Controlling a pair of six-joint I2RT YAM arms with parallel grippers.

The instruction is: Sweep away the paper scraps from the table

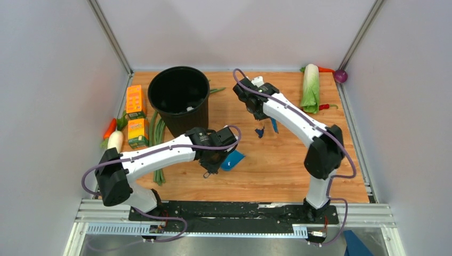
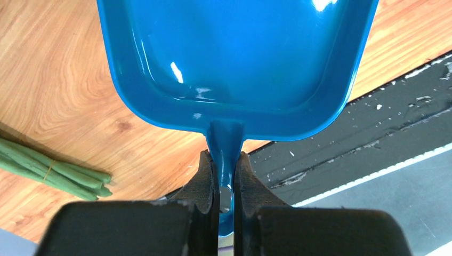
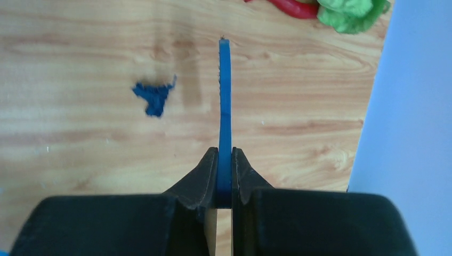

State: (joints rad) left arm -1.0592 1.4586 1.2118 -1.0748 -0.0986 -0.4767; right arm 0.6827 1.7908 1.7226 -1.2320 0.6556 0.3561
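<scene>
A small clump of dark navy paper scraps lies on the orange-brown table near the middle; it also shows in the right wrist view. My right gripper is shut on the blue hand brush, seen edge-on just right of the scraps. My left gripper is shut on the handle of the blue dustpan, held over the table in front of the scraps. No scraps show in the pan.
A black bucket stands at the back left. Green beans and two orange boxes lie beside it. A cabbage, red chili and purple onion sit at the back right. A black rail runs along the near edge.
</scene>
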